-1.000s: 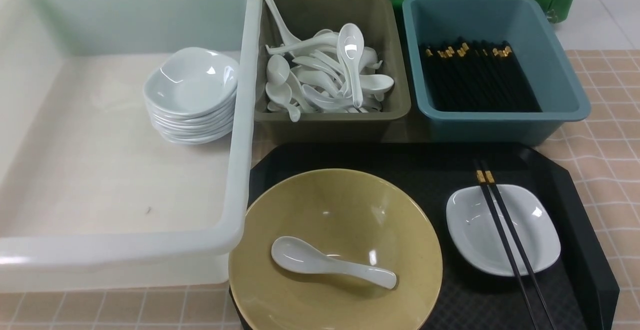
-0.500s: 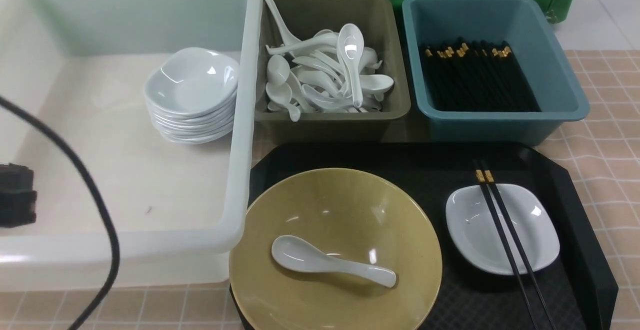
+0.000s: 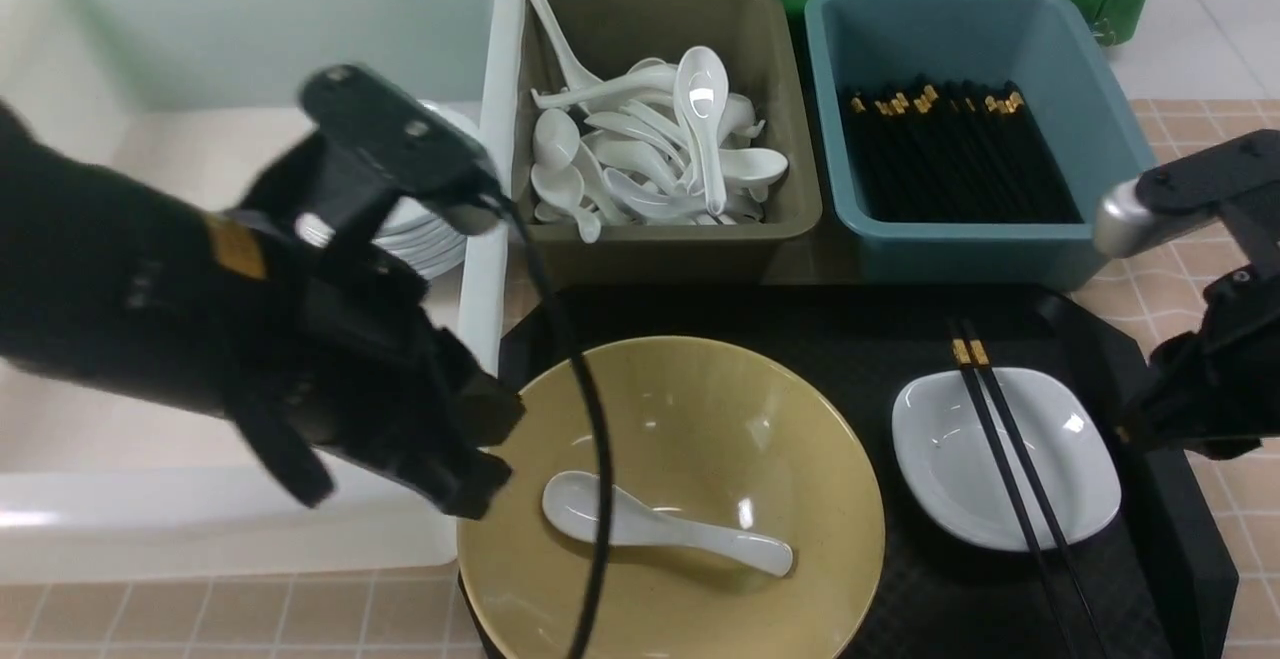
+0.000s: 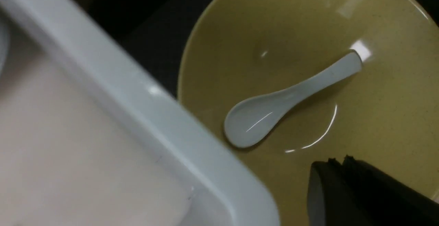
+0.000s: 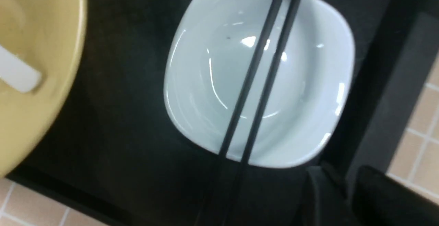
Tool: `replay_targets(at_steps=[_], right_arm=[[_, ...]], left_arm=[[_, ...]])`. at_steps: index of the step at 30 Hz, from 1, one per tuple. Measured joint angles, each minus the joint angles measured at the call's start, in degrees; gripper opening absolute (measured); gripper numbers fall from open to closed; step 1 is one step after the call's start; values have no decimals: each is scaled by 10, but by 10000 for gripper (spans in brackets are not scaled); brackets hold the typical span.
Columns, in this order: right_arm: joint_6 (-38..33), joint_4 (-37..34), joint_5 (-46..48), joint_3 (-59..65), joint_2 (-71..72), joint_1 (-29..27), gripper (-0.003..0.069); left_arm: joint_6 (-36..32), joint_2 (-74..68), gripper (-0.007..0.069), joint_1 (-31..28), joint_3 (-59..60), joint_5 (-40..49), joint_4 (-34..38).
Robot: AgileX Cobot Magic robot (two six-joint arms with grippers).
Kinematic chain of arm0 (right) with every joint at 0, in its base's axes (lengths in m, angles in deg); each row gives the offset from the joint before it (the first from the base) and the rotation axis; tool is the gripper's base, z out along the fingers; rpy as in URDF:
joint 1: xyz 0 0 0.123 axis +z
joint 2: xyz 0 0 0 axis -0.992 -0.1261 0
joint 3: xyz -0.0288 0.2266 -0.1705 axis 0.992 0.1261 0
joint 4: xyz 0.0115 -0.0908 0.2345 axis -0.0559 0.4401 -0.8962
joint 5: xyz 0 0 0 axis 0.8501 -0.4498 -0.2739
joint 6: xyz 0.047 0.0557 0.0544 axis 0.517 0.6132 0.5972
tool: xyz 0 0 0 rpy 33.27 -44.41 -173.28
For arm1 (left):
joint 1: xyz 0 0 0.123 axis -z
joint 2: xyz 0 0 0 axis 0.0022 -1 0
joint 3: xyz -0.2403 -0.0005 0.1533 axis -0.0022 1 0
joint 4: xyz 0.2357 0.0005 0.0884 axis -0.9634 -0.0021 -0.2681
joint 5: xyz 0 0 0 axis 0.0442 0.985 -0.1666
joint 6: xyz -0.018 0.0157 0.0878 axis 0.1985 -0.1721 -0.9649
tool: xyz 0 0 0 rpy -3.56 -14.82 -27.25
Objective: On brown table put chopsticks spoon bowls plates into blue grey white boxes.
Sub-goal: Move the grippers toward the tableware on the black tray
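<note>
Front view: both arms have just swung in; a second ago neither was in sight. The left end effector [image 3: 475, 484] hangs at the near-left rim of the bowl [image 3: 700, 409], close to the scoop of the spoon [image 3: 660, 527] lying in it. The right end effector [image 3: 1165, 424] is just right of the plate [image 3: 1060, 479], which has the chopsticks [image 3: 1008, 479] lying across it. Bowl, spoon, plate and chopsticks have not moved and all sit on the tray [image 3: 880, 319]. Left of it on the desk [image 3: 1220, 139] is the tub [image 3: 490, 239] with stacked plates, and behind it are the grey box [image 3: 660, 249] of spoons and the blue box [image 3: 1000, 259] of chopsticks. So nothing on the tray is sorted yet and the first reach is only starting.

Left wrist view: the left end effector [image 4: 337, 161] is closed tight and empty, over the bowl [image 4: 377, 133] near the spoon [image 4: 284, 106], with the tub [image 4: 137, 95] rim alongside. It would have to open before any grasp.

Right wrist view: the right end effector [image 5: 349, 185] looks slightly parted and holds nothing. It is beside the plate [image 5: 308, 99], and the chopsticks [image 5: 260, 75] seem its likely target.
</note>
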Motion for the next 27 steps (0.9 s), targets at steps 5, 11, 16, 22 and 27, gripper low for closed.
replay_targets(at_steps=[5, 11, 16, 22, 27], right_arm=[[2, -3, -9, -34, -68, 29, 447], [34, -7, -38, -88, -183, 54, 562], [48, -3, -38, -107, -239, 54, 563], [56, 0, -26, -108, -270, 54, 510], [54, 4, -25, -110, -270, 54, 396]], left_arm=[[-7, -57, 1, 29, -24, -3, 1], [-49, -94, 1, 30, -49, -9, -4], [-56, -96, 1, 30, -49, -9, -18], [-58, -96, 1, 30, -49, -10, -27], [-60, -96, 1, 30, -49, -26, -27]])
